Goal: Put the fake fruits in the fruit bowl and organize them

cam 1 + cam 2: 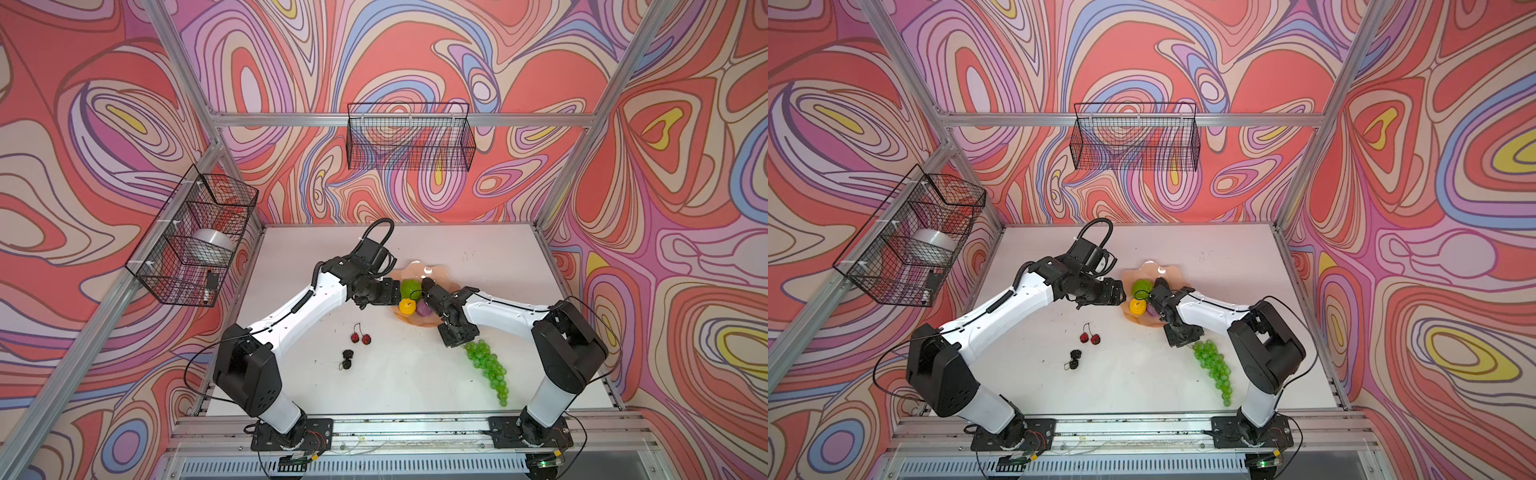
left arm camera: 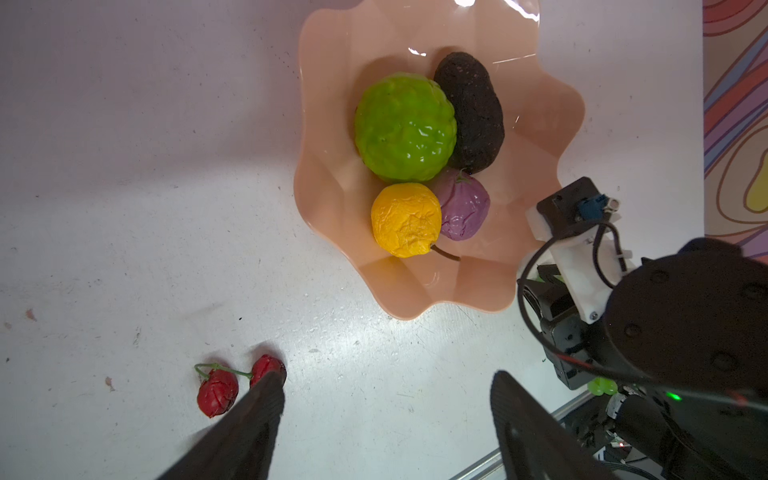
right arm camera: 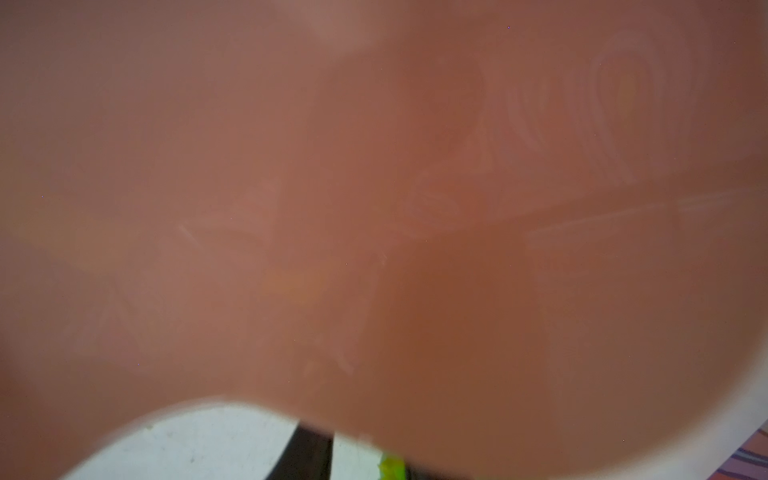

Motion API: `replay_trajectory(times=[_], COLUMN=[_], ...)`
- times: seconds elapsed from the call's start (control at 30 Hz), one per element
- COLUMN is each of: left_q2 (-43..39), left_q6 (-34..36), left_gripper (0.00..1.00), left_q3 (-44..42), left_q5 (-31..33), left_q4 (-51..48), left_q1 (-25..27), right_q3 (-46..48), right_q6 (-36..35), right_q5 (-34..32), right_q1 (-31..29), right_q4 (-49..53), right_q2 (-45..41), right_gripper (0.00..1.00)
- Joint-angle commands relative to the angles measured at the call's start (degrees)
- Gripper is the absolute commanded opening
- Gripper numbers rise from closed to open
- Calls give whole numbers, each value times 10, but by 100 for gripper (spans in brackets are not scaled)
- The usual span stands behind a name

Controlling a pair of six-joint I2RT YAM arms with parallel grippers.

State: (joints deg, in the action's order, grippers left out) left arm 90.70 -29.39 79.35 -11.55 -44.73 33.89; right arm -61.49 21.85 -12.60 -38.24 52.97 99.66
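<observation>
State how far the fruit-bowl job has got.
Done: bumpy lime-green ball, avocado, yellow fruit and purple ball lie in the peach bowl. In hand: nothing visibly held; left gripper is open above the table, right gripper sits low by the grape bunch, grip unclear. Remaining: cherry pair, black berries, grape bunch on the table.

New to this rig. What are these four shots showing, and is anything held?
Robot rig: left arm and right arm over a white table. Two shots look down from overhead, nearly identical; two come from wrist cameras. The peach bowl holds a green bumpy ball, avocado, yellow fruit, purple ball. Cherries, black berries and grapes lie on the table. The left arm's fingers stand open, empty. The right arm's fingers are by the grapes; its camera sees mostly bowl, so grip unclear.
</observation>
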Motion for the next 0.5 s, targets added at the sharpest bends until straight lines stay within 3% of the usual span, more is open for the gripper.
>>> replay_trajectory(times=[0.0,0.27,0.43,0.47], left_q2=[-17,-18,-20,-20], left_q6=[-2,-7,-5,-5], left_gripper=[82,82,82,82], left_q3=[-5,-7,-2,-2], left_q5=[7,4,6,6], left_q4=[-4,-3,-9,-10], left_q1=[-5,-6,-6,-6], right_q3=[3,6,8,8], right_q6=[3,2,-5,-8], right_q5=[-5,-19,-16,-12], right_q1=[-2,-2,-2,-3], right_q4=[-21,-18,-10,-9], right_q2=[-11,-46,-66,-70], right_gripper=[20,0,0,5])
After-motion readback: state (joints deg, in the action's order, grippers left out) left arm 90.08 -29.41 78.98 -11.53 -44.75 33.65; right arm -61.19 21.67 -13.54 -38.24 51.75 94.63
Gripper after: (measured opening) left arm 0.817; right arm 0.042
